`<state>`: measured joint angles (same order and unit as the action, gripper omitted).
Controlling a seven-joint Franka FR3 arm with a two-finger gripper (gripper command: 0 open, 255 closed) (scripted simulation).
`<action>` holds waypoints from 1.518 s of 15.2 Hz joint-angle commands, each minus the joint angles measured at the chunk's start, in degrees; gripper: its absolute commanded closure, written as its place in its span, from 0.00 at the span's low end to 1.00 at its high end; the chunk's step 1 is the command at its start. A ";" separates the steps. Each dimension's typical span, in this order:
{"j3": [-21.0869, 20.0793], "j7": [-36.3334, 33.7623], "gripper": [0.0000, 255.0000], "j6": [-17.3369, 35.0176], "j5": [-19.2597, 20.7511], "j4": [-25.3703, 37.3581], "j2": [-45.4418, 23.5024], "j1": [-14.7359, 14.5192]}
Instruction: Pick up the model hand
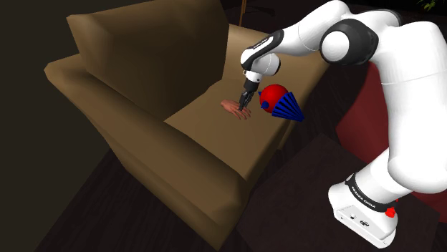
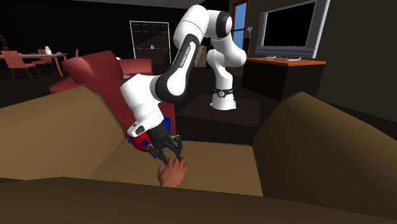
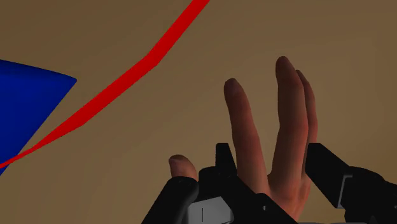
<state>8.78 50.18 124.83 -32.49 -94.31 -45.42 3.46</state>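
Note:
The model hand (image 1: 231, 107) is flesh-coloured and lies flat on the brown sofa seat (image 1: 215, 147). My gripper (image 1: 246, 108) comes down onto its palm and fingers. In the second exterior view the gripper (image 2: 170, 157) sits right over the model hand (image 2: 172, 174). In the wrist view the two black fingers stand against either side of the palm of the model hand (image 3: 283, 114), with the gripper (image 3: 270, 154) still open around it. The hand still rests on the cushion.
A red ball with a blue ribbed cone (image 1: 280, 102) hangs in the air just beside the gripper, and its blue part (image 3: 25, 108) is close by in the wrist view. The sofa's backrest (image 1: 150, 57) and arm (image 2: 305, 146) border the seat. A red armchair (image 2: 95, 70) stands behind.

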 commanded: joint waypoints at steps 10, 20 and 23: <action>0.24 -0.32 1.00 -0.76 0.31 -0.21 1.03 -0.07; 1.37 -2.41 1.00 -4.81 1.98 -1.46 6.66 -0.72; 1.68 -3.07 1.00 -6.12 2.50 -1.61 8.23 -0.89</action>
<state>10.35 47.32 119.24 -30.17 -96.04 -37.62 2.57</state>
